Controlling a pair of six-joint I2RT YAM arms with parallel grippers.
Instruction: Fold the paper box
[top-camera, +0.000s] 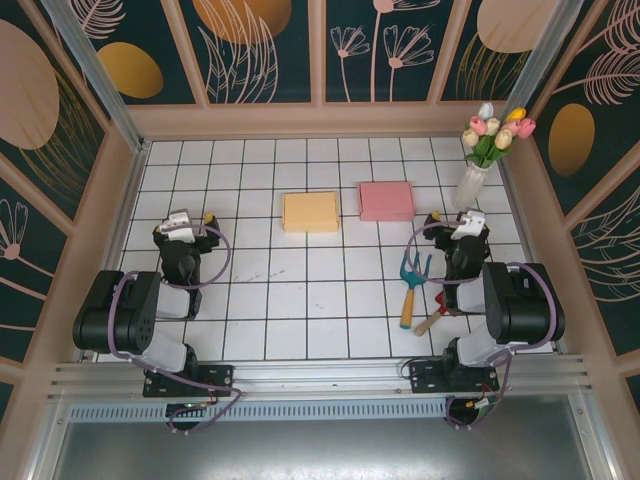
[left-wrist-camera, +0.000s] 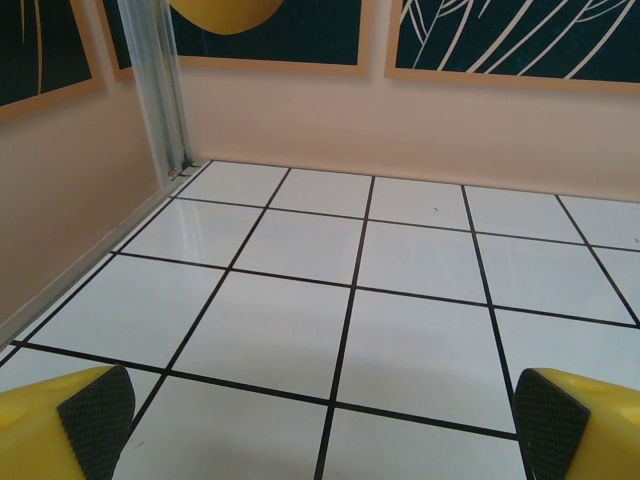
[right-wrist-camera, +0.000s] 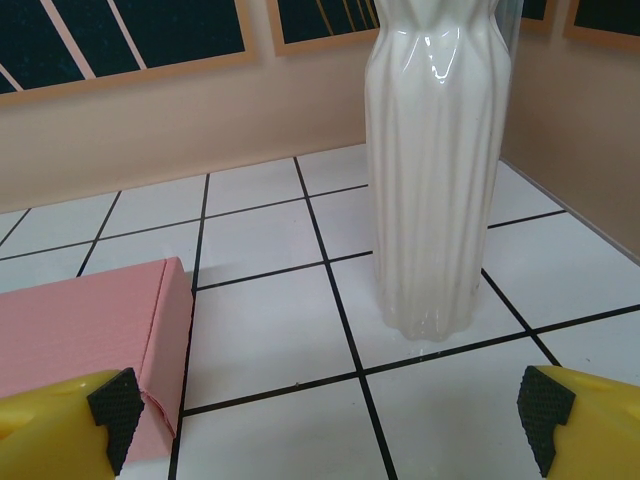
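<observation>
Both grippers stand with their jaws spread wide and nothing between them. The left gripper (top-camera: 186, 218) hovers over the left side of the white tiled table (top-camera: 300, 300), and in its wrist view the left gripper's (left-wrist-camera: 320, 425) black pads (left-wrist-camera: 95, 420) frame bare tiles running to the far corner. The right gripper (top-camera: 458, 220) sits on the right side, just near of the white vase (top-camera: 470, 186) that holds the tulips (top-camera: 497, 130). Two flat boxes lie side by side toward the back of the table, apart from each other and from both arms: the yellow paper box (top-camera: 311, 212) near the middle, the pink paper box (top-camera: 386, 201) to its right. From the right wrist, the pink box's corner (right-wrist-camera: 80, 330) lies just ahead of the left pad (right-wrist-camera: 115, 415) – not touching it – with the ribbed vase (right-wrist-camera: 435, 170) upright ahead and to the right. A teal hand rake (top-camera: 412, 290) and a red-headed tool (top-camera: 435, 315) lie near the right arm's base
</observation>
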